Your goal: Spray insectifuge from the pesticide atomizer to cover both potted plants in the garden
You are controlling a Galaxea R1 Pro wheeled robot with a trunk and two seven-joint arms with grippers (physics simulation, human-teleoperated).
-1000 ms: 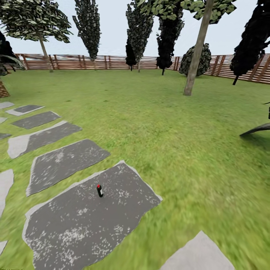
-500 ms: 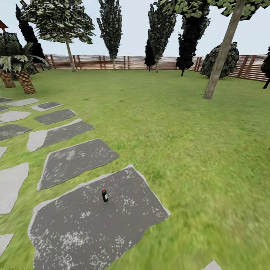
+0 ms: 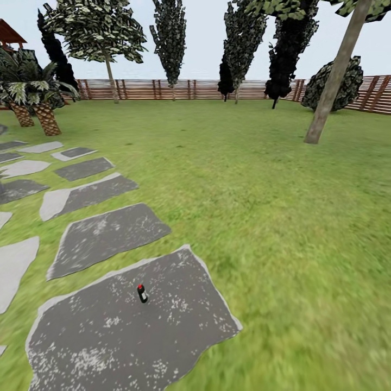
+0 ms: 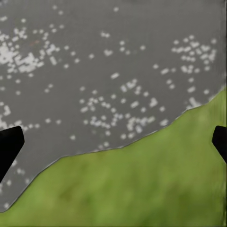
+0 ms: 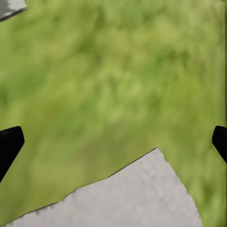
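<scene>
The small dark cylindrical pesticide atomizer (image 3: 142,294) with its red top stands upright on the nearest grey speckled stepping stone (image 3: 179,326), at seven o'clock; both claws (image 4: 113,142) (image 5: 113,142) hang spread and empty; pickup and spraying remain undone.

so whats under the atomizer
The atomizer stands upright on a dark grey stepping stone flecked with white, with lawn around the stone. The patch of stone right beneath its base is covered by the bottle.
</scene>
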